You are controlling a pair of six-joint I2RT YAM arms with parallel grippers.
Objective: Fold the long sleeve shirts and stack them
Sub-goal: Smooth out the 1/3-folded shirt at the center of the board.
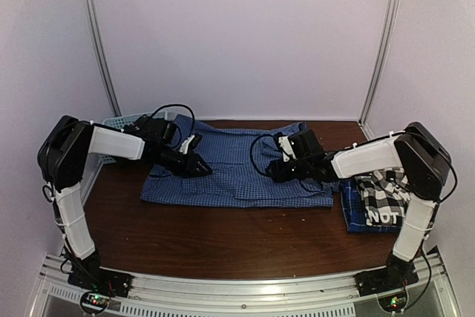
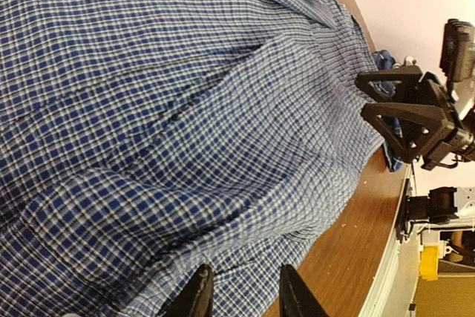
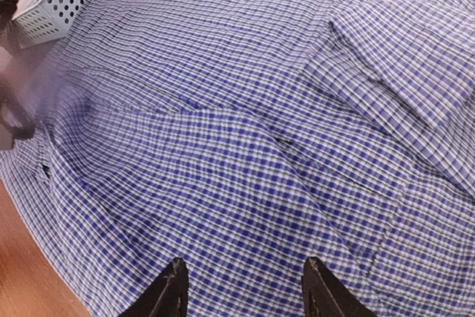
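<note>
The blue fine-check shirt (image 1: 237,176) lies spread on the worktop (image 1: 223,239), its fold apparently just starting — left hand (image 1: 194,155) narrowly open, right hand (image 1: 276,169) wide, both empty — so next likely needs an edge pinched.

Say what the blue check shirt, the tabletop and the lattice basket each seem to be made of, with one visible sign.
Blue check shirt: woven cloth, matte; it creases softly.
Tabletop: wood or wood-look laminate, reddish brown, faint sheen; cannot tell which.
Lattice basket: probably moulded plastic, pale, with regular holes.
</note>
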